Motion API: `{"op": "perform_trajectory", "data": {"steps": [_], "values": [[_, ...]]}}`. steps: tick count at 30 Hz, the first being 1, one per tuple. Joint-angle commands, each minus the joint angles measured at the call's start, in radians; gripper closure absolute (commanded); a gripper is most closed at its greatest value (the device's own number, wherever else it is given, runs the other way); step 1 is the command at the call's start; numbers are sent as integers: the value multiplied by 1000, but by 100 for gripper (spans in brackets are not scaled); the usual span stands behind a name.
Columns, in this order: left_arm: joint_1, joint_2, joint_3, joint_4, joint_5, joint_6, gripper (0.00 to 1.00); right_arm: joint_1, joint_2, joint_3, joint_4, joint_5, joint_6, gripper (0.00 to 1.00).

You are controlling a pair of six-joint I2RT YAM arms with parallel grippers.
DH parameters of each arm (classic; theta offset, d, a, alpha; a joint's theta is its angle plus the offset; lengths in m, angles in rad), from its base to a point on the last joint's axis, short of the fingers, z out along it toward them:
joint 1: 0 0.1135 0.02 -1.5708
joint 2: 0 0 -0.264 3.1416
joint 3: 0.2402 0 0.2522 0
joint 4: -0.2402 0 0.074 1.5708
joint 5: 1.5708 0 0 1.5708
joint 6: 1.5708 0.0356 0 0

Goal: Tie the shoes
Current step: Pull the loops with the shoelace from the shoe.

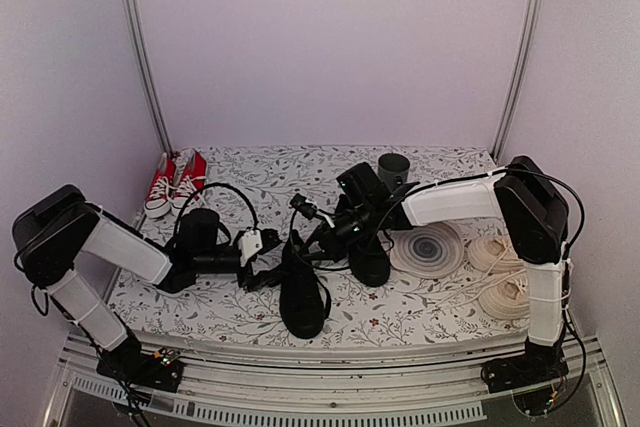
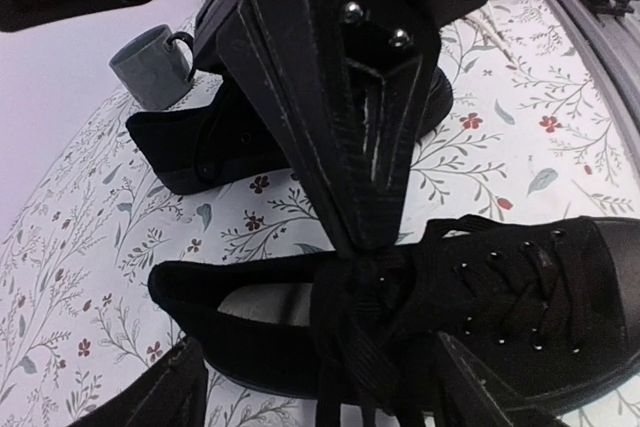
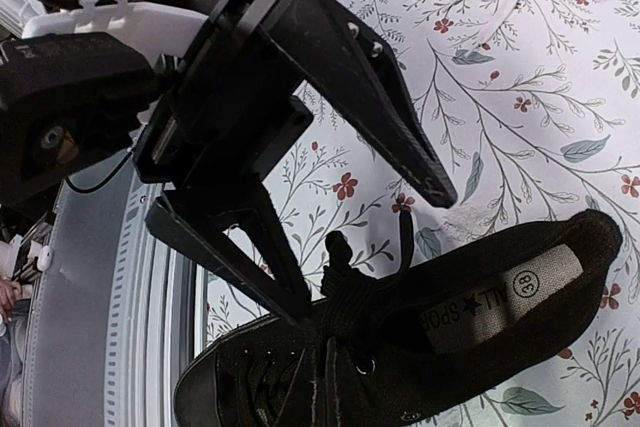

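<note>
- We see two all-black canvas low-top sneakers on the floral-printed bench cloth (image 1: 240, 312): the near shoe (image 1: 302, 292) lies by the middle of the near edge, toe toward that edge, and the far shoe (image 1: 368, 257) sits just beyond it, toward the bench centre.
- The near shoe's thin black laces (image 2: 345, 347) are flat woven cord, bunched in a loose tangle over the tongue; its pale insole bears a printed size mark in the right wrist view.
- A grey ceramic mug (image 1: 394, 171) stands near the far edge, a grey ringed round coaster-like disc (image 1: 427, 248) lies right of the far shoe, small red-and-white sneakers (image 1: 174, 182) sit in the far left corner, and cream sneakers (image 1: 500, 272) lie along the right edge.
- From above, the black shoes, laces and black fingers merge, so we cannot make out contact there; the far shoe is partly hidden behind the right arm.
- The left gripper (image 2: 360, 297) has its fingers spread wide, straddling the lace tangle; nothing is clamped.
- The right gripper (image 3: 375, 252) is closed, its fingertips pinching the lace bunch (image 3: 345, 292).
</note>
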Motion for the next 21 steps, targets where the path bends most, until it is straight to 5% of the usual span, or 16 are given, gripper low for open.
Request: {"op": "perform_trajectory", "data": {"steps": [1, 13, 21], "values": [[-15, 52, 54, -29, -29, 79, 26, -6, -32, -11, 14, -24, -8, 99], [-19, 107, 115, -66, 52, 93, 45, -10, -29, -11, 20, -34, -5, 99], [-19, 105, 100, 31, 92, 20, 67, -17, -29, -13, 21, -35, -5, 99]]}}
